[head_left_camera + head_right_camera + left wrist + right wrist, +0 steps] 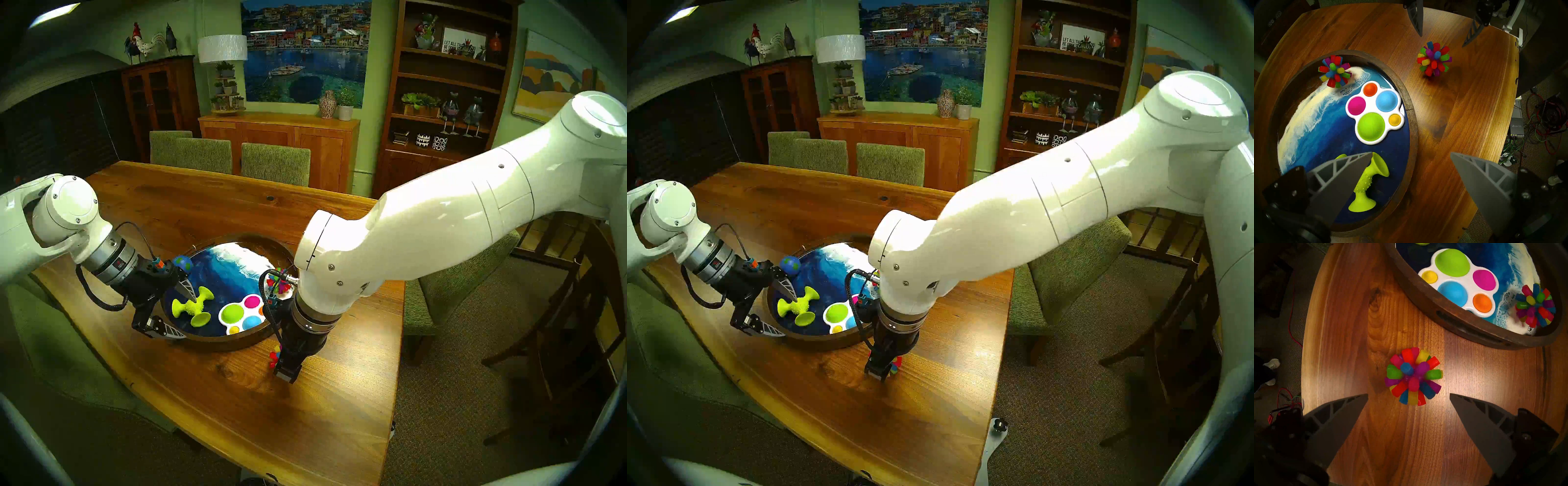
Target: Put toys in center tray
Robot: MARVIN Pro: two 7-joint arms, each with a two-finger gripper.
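Observation:
The round dark-wood center tray (217,342) holds a blue-green globe ball (182,264) at its far-left rim, a lime-green suction-cup piece (191,305), a white board with coloured bubbles (242,314) and one spiky ball (279,281). A second spiky ball (1413,376) lies on the table outside the tray's near-right rim (1449,317). My right gripper (1408,394) is open, pointing down just above this ball, with a finger on either side. My left gripper (1411,152) is open and empty over the tray's left rim, one finger above the lime piece (1367,183).
The wooden table (237,407) has its front edge close to the outside ball. Green chairs (274,163) stand along the far side and one (451,292) at the right. Cables and a grey box (1516,129) lie on the floor beyond the table edge.

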